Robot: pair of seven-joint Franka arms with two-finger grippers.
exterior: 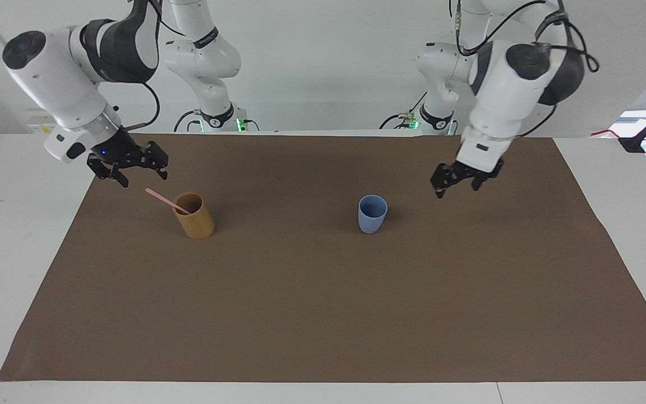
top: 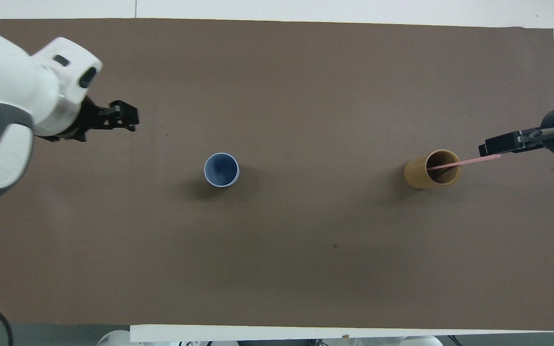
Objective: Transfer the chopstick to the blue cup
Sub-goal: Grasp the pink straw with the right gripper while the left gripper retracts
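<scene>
The pale pink chopstick [exterior: 165,200] leans in a tan bamboo holder [exterior: 194,216] toward the right arm's end of the table; it also shows in the overhead view [top: 469,161]. The light blue cup [exterior: 372,214] stands upright and empty near the middle, also seen from overhead [top: 221,169]. My right gripper [exterior: 142,178] is open and hangs just above the chopstick's upper end without touching it; overhead it sits beside that tip [top: 492,145]. My left gripper [exterior: 457,187] is open and empty, raised over the mat beside the cup toward the left arm's end [top: 129,117].
A brown mat [exterior: 323,314] covers most of the white table. The bamboo holder [top: 432,169] and the cup stand well apart on it. A black clamp [exterior: 634,143] sits at the table's corner by the left arm's end.
</scene>
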